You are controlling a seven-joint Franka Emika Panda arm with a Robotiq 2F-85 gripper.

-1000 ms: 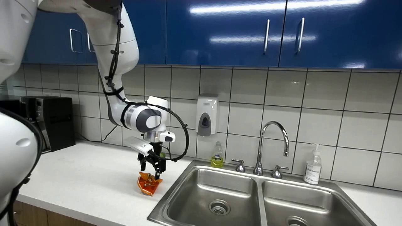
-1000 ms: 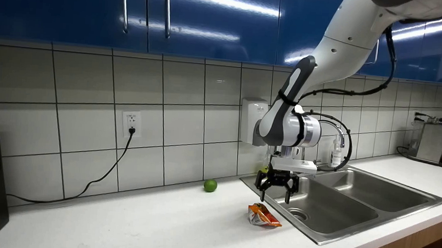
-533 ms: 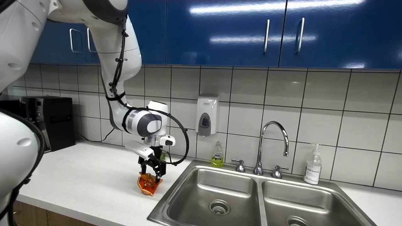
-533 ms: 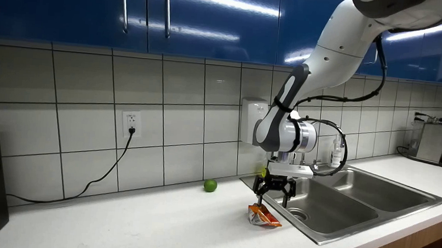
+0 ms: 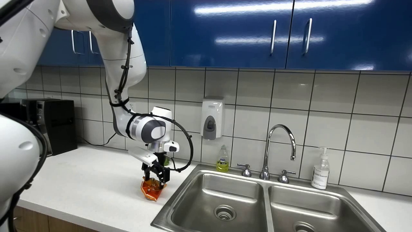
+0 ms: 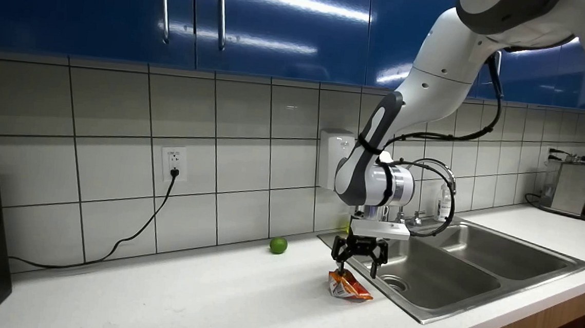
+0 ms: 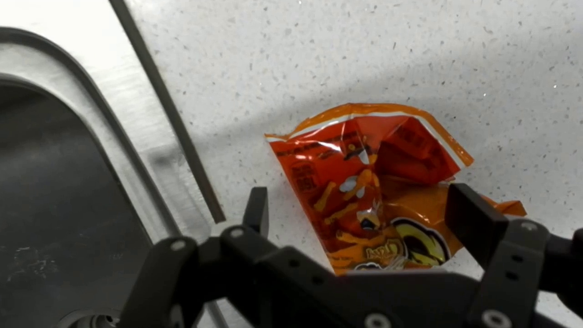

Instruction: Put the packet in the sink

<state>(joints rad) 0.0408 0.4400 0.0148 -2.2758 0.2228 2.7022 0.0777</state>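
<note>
An orange-red crumpled snack packet (image 5: 150, 191) lies on the white counter just beside the sink; it also shows in an exterior view (image 6: 348, 287) and in the wrist view (image 7: 314, 182). My gripper (image 5: 154, 183) is open and points down over the packet, also in an exterior view (image 6: 357, 275). In the wrist view the gripper (image 7: 358, 205) has one finger over bare counter on the sink side and the other overlapping the packet's far side. Whether the fingers touch the packet is unclear. The steel double sink (image 5: 179, 198) shows its near basin's rim in the wrist view (image 7: 132, 118).
A green lime (image 6: 278, 245) lies by the wall. A yellow dish soap bottle (image 5: 222, 161), a tall faucet (image 5: 266, 154) and a pump bottle (image 5: 320, 174) stand along the sink's back. A black machine (image 5: 59, 125) is at the counter's end. Blue cabinets (image 5: 225, 32) hang above.
My gripper has moved down, its fingers now at the packet's height. It stays open. The packet has not moved.
</note>
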